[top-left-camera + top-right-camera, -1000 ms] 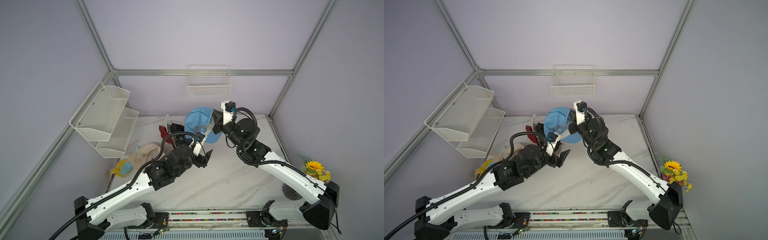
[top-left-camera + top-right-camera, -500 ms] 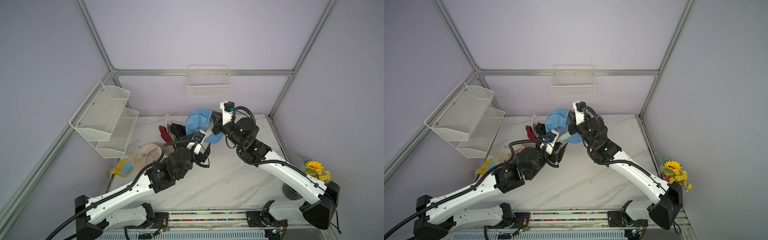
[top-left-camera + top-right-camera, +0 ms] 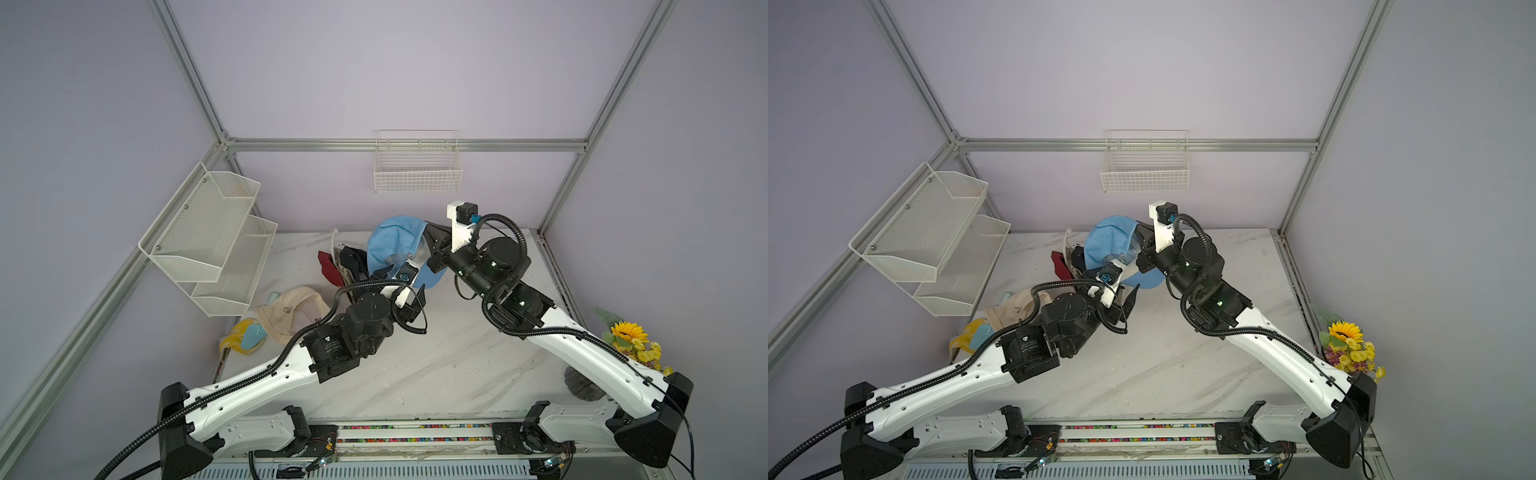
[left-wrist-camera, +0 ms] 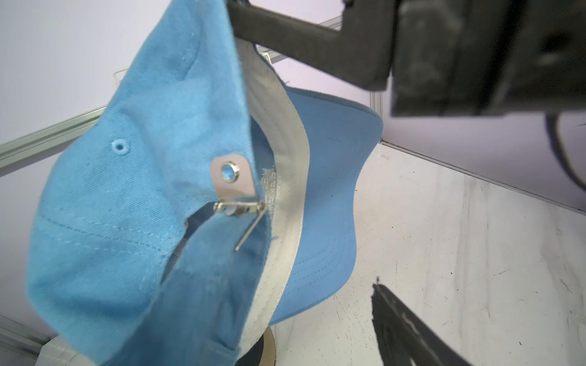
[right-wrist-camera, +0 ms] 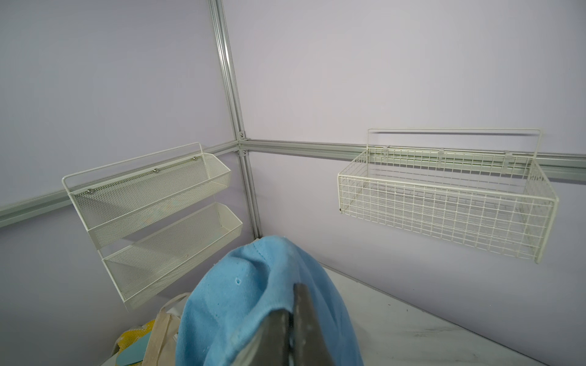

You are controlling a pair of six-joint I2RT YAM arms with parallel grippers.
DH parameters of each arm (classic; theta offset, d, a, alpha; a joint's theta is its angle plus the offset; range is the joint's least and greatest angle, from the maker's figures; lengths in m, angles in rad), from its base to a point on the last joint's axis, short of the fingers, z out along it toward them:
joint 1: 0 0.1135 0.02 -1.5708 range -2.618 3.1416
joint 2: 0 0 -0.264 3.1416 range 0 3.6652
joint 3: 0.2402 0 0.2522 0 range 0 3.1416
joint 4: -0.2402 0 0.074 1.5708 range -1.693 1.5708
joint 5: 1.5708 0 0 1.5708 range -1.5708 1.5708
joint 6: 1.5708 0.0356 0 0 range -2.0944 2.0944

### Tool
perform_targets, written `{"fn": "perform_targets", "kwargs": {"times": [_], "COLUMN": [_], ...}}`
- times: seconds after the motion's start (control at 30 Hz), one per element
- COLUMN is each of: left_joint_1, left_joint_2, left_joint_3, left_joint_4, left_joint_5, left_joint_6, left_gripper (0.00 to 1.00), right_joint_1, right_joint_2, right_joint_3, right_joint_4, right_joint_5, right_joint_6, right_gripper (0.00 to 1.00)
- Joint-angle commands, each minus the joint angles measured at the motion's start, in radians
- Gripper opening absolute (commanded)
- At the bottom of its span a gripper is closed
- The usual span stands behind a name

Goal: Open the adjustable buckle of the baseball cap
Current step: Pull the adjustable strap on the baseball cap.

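The right gripper (image 5: 290,304) is clamped tight on the rim of the light blue baseball cap (image 3: 392,243), holding it up off the marble table (image 3: 436,353) over the far middle, just beside a pile of dark red and black caps (image 3: 332,266). The cap hangs with its back toward the left arm's camera, brim (image 4: 333,190) pointing away and the pale sweatband (image 4: 285,158) showing along the edge. The silver buckle (image 4: 236,190) sits at the back opening: its flat plate with a round eyelet stands up from the toothed bar, and a thin metal rod slants down across the blue strap (image 4: 206,253); whether the strap is freed cannot be told. The left gripper (image 3: 401,281) hovers close below the cap with its jaws spread and nothing between them; one finger (image 4: 399,317) shows apart from the cloth. A beige cap (image 3: 291,311) lies on the table's left side, near a two-tier mesh shelf (image 3: 212,232), and a wire basket (image 3: 417,174) hangs on the back wall.
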Motion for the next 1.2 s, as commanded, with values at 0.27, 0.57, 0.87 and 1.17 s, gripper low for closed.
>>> {"fn": "perform_targets", "kwargs": {"times": [0.27,0.57,0.87,1.17], "left_joint_1": [-0.003,-0.003,-0.003,-0.003], "left_joint_2": [-0.043,-0.032,-0.003,-0.013], "left_joint_3": [-0.019,-0.021,0.001,-0.002], "left_joint_4": [0.143,0.161,0.117,0.119], "left_joint_5": [-0.092,-0.089,-0.040,-0.074], "left_joint_6": [0.056,0.073,0.038,0.043], "left_gripper": [0.78,0.77,0.77,0.76], "right_joint_1": [0.019,0.024,0.026,0.041], "right_joint_2": [-0.056,-0.055,-0.016,0.002], "right_joint_3": [-0.047,-0.058,0.016,0.048], "right_joint_4": [-0.007,0.006,0.003,-0.001], "right_joint_5": [0.004,-0.003,-0.021,-0.039], "right_joint_6": [0.027,0.036,0.036,0.022], "right_gripper": [0.00,0.00,0.00,0.00]}}
